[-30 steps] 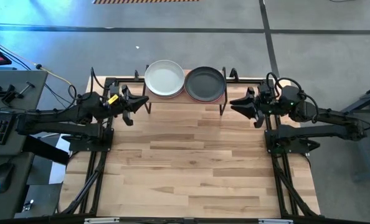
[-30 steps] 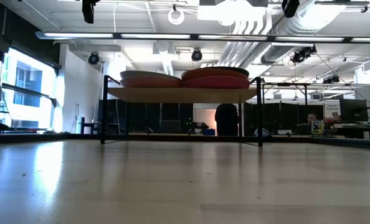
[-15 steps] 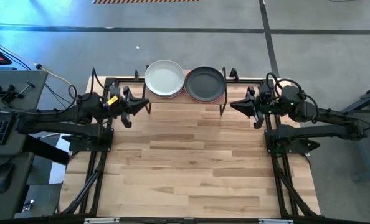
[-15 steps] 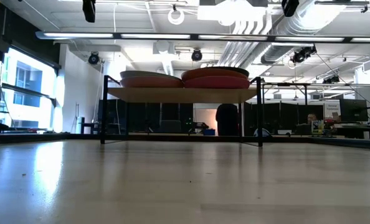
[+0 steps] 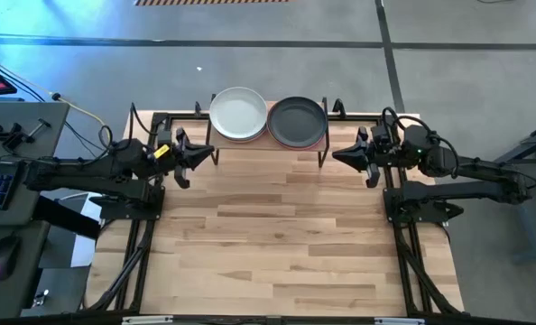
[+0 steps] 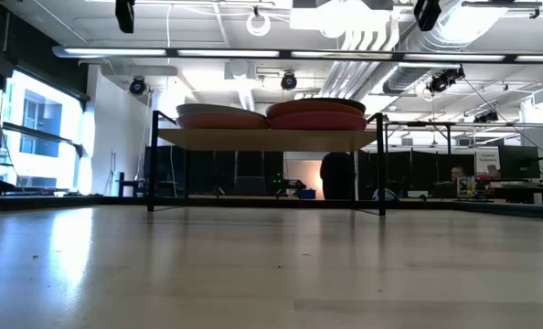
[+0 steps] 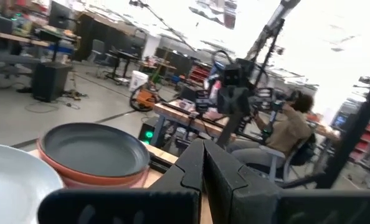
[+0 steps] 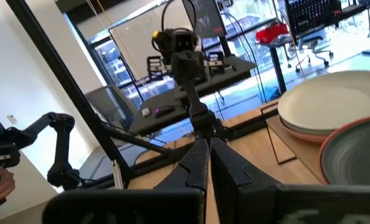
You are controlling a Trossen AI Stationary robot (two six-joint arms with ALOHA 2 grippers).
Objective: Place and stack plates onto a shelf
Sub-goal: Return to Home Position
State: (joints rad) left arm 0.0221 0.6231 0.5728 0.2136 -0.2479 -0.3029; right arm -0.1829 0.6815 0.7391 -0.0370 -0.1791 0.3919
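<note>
Plates (image 6: 317, 116) stand in two stacks, topped by a round pale grey-white plate (image 5: 238, 113) and a round dark grey plate (image 5: 297, 121), on the low wood-topped black-legged shelf (image 6: 262, 139) at upper centre, so left arm (image 5: 87, 170) and right arm (image 5: 471, 168), jaws pinched together and empty, should retreat sideways, clear of it.

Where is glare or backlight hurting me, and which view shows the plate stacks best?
Low view: window and ceiling lights backlight the shelf, leaving the stacks dim edge-on, with sheen on the tabletop. Left wrist view: the room beyond is burnt out, yet the dark grey plate is evenly lit. High view: even light, no glare; best choice.
</note>
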